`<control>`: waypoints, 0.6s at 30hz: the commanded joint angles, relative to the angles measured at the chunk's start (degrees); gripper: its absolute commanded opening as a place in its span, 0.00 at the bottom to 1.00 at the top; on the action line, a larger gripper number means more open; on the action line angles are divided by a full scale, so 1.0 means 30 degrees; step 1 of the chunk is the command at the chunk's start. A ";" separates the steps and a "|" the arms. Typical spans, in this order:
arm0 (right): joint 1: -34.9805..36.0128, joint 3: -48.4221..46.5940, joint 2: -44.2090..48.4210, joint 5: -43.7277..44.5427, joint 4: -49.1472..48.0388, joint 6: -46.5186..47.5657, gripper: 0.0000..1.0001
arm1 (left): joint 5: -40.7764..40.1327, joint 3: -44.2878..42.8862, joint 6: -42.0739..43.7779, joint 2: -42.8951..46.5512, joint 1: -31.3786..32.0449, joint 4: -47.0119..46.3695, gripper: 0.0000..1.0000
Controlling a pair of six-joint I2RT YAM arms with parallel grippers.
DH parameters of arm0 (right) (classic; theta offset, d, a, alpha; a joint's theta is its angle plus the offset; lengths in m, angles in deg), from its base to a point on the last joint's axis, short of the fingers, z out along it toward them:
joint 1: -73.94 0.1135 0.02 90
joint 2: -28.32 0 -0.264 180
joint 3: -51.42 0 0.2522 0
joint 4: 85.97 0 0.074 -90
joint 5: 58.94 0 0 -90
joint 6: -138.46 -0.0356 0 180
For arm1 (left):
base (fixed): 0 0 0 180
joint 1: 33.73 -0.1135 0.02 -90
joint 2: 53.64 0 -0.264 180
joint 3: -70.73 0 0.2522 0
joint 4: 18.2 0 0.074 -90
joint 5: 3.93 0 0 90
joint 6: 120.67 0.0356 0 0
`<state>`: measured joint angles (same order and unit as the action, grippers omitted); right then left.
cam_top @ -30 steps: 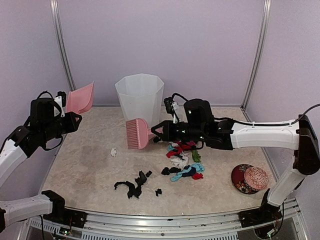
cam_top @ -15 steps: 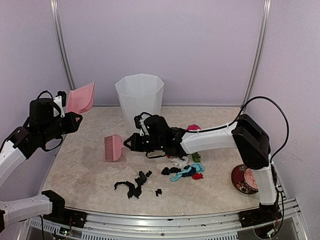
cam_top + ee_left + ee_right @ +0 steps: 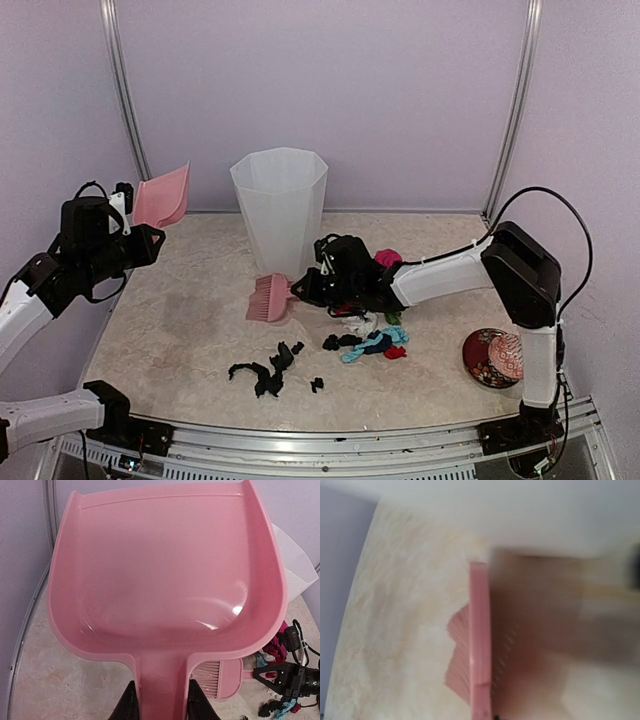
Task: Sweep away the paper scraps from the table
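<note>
Arms: right reaches low toward 10 o'clock, right gripper (image 3: 305,288) clamped tight on the pink brush (image 3: 268,298) beside the bin (image 3: 280,200). Left gripper (image 3: 162,705), high at 9 o'clock, pinches the dustpan (image 3: 165,580) handle. I see paper scraps (image 3: 365,335) on the table (image 3: 170,330), 4 o'clock of the pink brush.

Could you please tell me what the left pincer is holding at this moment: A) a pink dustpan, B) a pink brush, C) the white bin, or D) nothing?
A: the left pincer clamps the handle of the pink dustpan, while the pink brush is in the right pincer.
</note>
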<state>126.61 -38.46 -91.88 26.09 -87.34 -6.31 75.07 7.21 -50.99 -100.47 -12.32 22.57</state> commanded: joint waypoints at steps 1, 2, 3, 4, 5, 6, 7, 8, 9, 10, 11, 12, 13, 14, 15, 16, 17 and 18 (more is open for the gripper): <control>-0.1332 0.3509 0.2670 0.1091 0.0933 0.0100 0.00 | -0.0313 0.0092 0.0008 -0.0205 0.0016 -0.0424 0.00; -0.1578 0.4252 0.3520 0.1191 0.0865 0.0113 0.00 | -0.0345 0.0092 0.0020 -0.0236 -0.0009 -0.0418 0.00; -0.1810 0.4923 0.4151 0.1350 0.0934 0.0122 0.00 | -0.0393 0.0095 0.0006 -0.0240 -0.0056 -0.0418 0.00; -0.2048 0.5509 0.4728 0.1513 0.1052 0.0182 0.00 | -0.0362 0.0092 -0.0021 -0.0266 -0.0110 -0.0417 0.00; -0.2268 0.5952 0.5302 0.1687 0.1239 0.0307 0.00 | -0.0337 0.0106 -0.0017 -0.0295 -0.0168 -0.0439 0.00; -0.2464 0.6348 0.5824 0.1837 0.1493 0.0472 0.00 | -0.0293 0.0094 -0.0024 -0.0320 -0.0230 -0.0442 0.00; -0.2617 0.6606 0.6384 0.2013 0.1844 0.0680 0.00 | -0.0240 0.0107 -0.0010 -0.0367 -0.0296 -0.0421 0.00; -0.2764 0.6825 0.6908 0.2229 0.2228 0.0860 0.00 | -0.0230 0.0108 -0.0023 -0.0406 -0.0330 -0.0443 0.00; -0.2834 0.6996 0.7457 0.2421 0.2620 0.1095 0.00 | -0.0206 0.0093 -0.0021 -0.0440 -0.0360 -0.0435 0.00; -0.2868 0.7130 0.8046 0.2584 0.2911 0.1333 0.00 | -0.0200 0.0092 -0.0017 -0.0459 -0.0368 -0.0434 0.00; -0.2880 0.7262 0.8632 0.2722 0.3131 0.1611 0.00 | -0.0199 0.0095 -0.0024 -0.0473 -0.0391 -0.0438 0.00; -0.2877 0.7354 0.9273 0.2794 0.3392 0.1774 0.00 | -0.0217 0.0092 -0.0010 -0.0482 -0.0397 -0.0435 0.00; -0.2877 0.7435 0.9913 0.2708 0.3586 0.1901 0.00 | -0.0201 0.0092 0.0003 -0.0475 -0.0420 -0.0460 0.00; -0.2877 0.7566 1.0634 0.2441 0.3581 0.2180 0.00 | -0.0192 0.0092 0.0008 -0.0475 -0.0441 -0.0452 0.00; -0.2851 0.7685 1.1365 0.2015 0.3515 0.2486 0.00 | -0.0172 0.0092 0.0005 -0.0475 -0.0451 -0.0447 0.00; -0.2808 0.7751 1.1984 0.1618 0.3492 0.2867 0.00 | -0.0148 0.0092 0.0004 -0.0474 -0.0456 -0.0469 0.00; -0.2729 0.7759 1.2621 0.0935 0.3394 0.3253 0.00 | -0.0127 0.0092 0.0004 -0.0474 -0.0478 -0.0476 0.00; -0.2584 0.7775 1.3111 -0.0314 0.3187 0.3657 0.00 | -0.0095 0.0092 0.0004 -0.0474 -0.0485 -0.0483 0.00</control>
<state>118.15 -15.55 -59.66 31.64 -77.68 -0.75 74.87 7.21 -51.01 -102.05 -13.19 22.59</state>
